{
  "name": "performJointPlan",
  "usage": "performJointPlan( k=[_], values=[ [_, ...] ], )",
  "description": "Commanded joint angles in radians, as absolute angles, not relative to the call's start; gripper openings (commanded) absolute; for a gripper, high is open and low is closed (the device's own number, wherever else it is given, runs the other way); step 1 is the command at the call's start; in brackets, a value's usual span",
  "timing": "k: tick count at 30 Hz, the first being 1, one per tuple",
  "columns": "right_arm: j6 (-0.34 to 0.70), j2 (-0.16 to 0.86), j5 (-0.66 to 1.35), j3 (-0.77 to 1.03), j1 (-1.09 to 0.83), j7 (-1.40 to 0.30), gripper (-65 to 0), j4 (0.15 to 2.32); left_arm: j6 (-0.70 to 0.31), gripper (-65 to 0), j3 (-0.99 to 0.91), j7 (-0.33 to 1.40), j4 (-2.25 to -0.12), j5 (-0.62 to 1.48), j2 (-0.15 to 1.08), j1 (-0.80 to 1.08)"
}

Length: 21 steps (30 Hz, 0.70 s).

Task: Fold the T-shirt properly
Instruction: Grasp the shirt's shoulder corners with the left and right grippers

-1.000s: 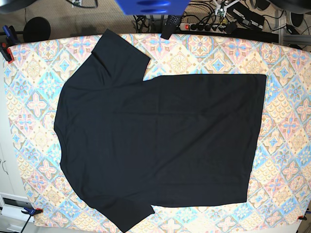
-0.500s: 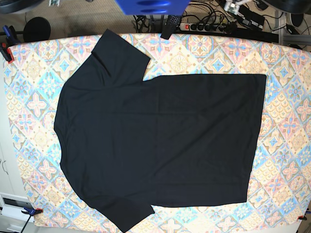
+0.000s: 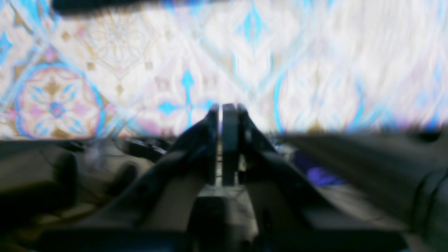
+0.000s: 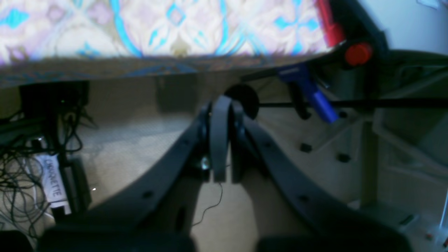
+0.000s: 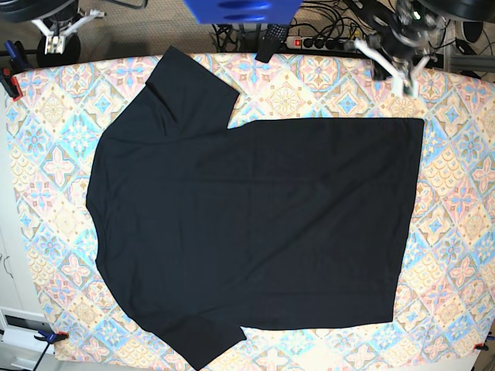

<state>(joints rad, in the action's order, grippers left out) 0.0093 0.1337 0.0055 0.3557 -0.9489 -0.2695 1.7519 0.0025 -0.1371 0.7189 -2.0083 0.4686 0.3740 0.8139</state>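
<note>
Base view: the T-shirt point(image 5: 255, 224) lies spread flat across the middle of the patterned counter point(image 5: 456, 193), collar end toward 9 o'clock, hem toward 3 o'clock, one sleeve at 11 and the other at 7. The left claw point(image 5: 393, 58) hangs at 1 o'clock, just beyond the hem's far corner; the right arm shows only at 11 o'clock, off the counter. The shirt looks soft, light and limp, so it will likely sag and drag. Corners of hem and shoulders seem the best holds.

Left wrist view: heavily blurred, yet it shows what the base view cannot: the left claw's point(image 3: 224, 112) jaws pressed together, holding nothing, over bare counter.

Right wrist view: the right claw point(image 4: 222, 105) is likewise closed and empty, below the counter edge, facing floor and cables; no shirt appears here
</note>
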Motion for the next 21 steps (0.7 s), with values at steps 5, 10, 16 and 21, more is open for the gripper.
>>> performJointPlan(
  k=[5, 10, 16, 21],
  values=[
    [0.004, 0.139, 0.013, 0.283, -0.947, -0.321, -65.0, 1.885, -0.001, -47.8, -0.308, 0.862, -1.994, 0.734, 0.337, 0.711],
    [0.004, 0.140, 0.234, 0.268, -0.888, -0.397, -65.0, 1.899, -0.002, -43.5, -0.410, 0.943, -1.936, 0.797, 0.266, 0.633],
    [0.004, 0.142, 0.575, 0.326, -0.831, -0.506, -65.0, 1.900, -0.002, -43.2, -0.512, 0.944, -1.787, 0.848, 0.202, 0.555],
    [0.004, 0.142, 0.619, 0.334, -0.791, -0.572, -65.0, 1.902, -0.002, -43.2, -0.568, 0.944, -1.636, 0.921, 0.193, 0.472]
  ],
)
